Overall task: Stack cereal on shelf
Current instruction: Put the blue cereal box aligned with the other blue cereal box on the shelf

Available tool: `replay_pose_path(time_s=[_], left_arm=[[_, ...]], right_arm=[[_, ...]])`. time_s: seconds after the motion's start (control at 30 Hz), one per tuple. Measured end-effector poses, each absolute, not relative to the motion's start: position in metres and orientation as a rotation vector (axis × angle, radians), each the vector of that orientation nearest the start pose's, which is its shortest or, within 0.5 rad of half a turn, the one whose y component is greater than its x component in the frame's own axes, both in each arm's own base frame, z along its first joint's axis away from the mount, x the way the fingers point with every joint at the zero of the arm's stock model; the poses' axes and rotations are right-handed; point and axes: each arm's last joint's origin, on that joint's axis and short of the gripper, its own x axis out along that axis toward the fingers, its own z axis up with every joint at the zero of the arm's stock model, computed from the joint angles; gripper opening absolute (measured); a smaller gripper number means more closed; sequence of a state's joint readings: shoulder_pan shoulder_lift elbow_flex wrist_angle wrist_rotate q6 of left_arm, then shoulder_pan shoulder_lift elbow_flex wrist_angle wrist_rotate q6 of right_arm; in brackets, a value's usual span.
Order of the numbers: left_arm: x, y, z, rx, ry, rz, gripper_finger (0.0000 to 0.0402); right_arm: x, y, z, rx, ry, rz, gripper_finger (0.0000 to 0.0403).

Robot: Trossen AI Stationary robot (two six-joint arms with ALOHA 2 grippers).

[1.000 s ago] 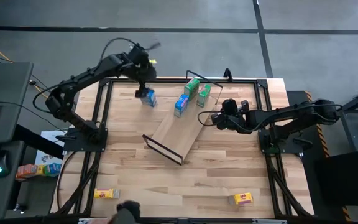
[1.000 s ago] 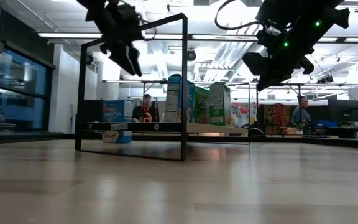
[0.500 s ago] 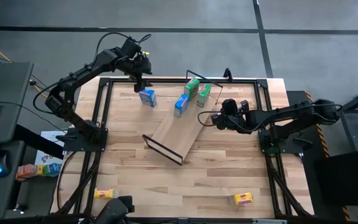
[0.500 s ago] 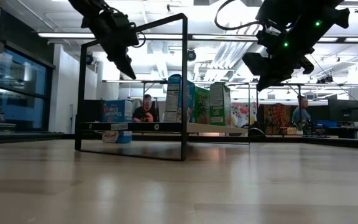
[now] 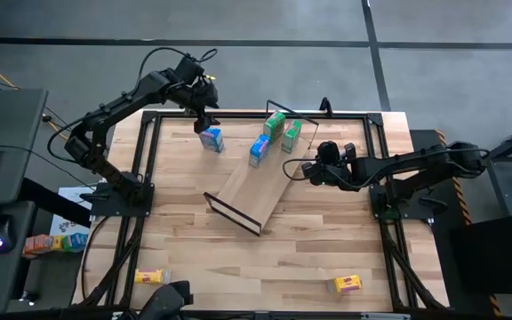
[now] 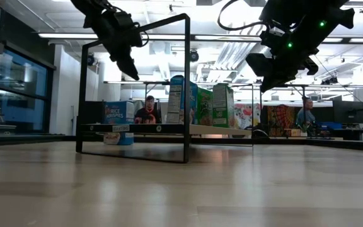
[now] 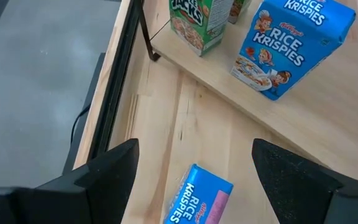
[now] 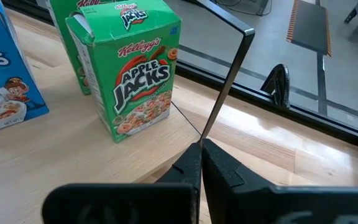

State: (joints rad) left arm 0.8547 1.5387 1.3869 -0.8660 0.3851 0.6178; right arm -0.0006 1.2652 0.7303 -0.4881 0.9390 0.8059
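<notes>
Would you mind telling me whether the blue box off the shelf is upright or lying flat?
Upright. In the low view the blue box stands on the table, print level, behind the shelf; the open left gripper hovers above it.

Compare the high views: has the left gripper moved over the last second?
Yes. The open left gripper has shifted slightly above the blue Rice Krispies box.

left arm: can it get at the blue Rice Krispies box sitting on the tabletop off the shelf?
Probably yes. The open left gripper hangs just above the small blue cardboard cereal box, which stands alone on the plank tabletop, apart from the light-wood shelf board, with nothing between them.
</notes>
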Motion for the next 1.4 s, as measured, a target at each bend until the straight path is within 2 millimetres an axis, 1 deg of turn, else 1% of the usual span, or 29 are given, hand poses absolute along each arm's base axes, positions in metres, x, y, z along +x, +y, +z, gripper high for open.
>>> replay_pose_path(time_s=[0.17, 0.4, 0.47, 0.6, 0.73, 0.97, 1.4], left_arm=[[0.213, 0.229, 0.309, -0.041, 0.907, 0.16, 0.0303], [0.213, 0.23, 0.308, -0.011, 0.915, 0.148, 0.0303], [0.214, 0.228, 0.303, 0.031, 0.925, 0.118, 0.0303], [0.212, 0.224, 0.282, 0.076, 0.972, 0.057, 0.0303], [0.208, 0.224, 0.267, 0.137, 1.049, 0.07, 0.0303], [0.206, 0.223, 0.257, 0.199, 1.105, 0.053, 0.0303], [0.208, 0.221, 0.253, 0.182, 1.11, 0.031, 0.0303]], right_arm=[[0.226, -0.024, 0.21, 0.215, 0.527, -1.148, 0.0], [0.226, -0.024, 0.21, 0.215, 0.521, -1.154, 0.0], [0.226, -0.024, 0.21, 0.215, 0.522, -1.154, 0.0], [0.226, -0.024, 0.21, 0.213, 0.523, -1.153, 0.0], [0.226, -0.024, 0.21, 0.211, 0.522, -1.154, 0.0], [0.226, -0.024, 0.21, 0.209, 0.517, -1.159, 0.0], [0.226, -0.024, 0.21, 0.211, 0.517, -1.158, 0.0]])
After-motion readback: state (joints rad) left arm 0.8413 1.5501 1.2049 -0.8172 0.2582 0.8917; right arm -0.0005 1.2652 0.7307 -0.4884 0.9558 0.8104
